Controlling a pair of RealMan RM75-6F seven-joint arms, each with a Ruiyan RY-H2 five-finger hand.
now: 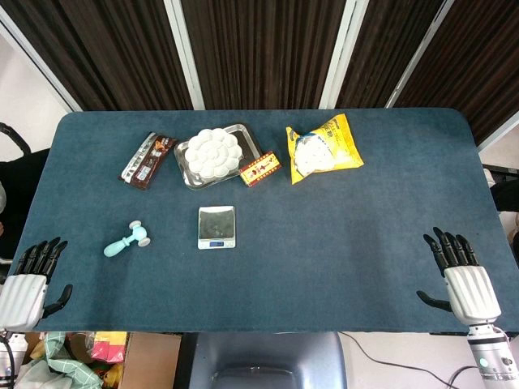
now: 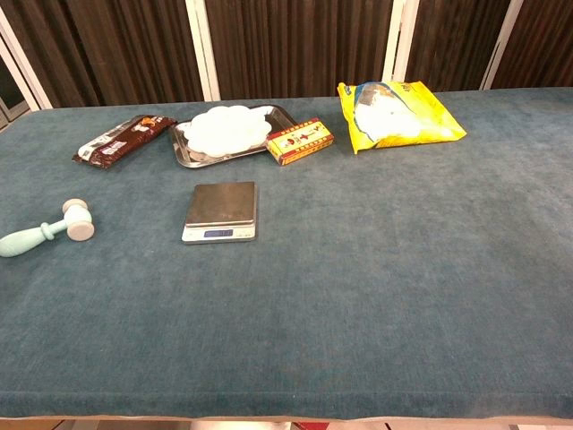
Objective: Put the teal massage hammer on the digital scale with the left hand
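Teal plastic massage hammer lies flat at nine o'clock of the small silver digital scale, near it, long axis running from eight to two, head toward two; left hand and right hand both empty, fingers spread

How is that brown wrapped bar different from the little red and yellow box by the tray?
The brown bar is long, flat and dark in a glossy wrapper; the red box is short, blocky and brightly printed. The bar lies apart, left of the metal tray; the box sits against the tray's right corner. Both lie flat on the blue table, angled alike.
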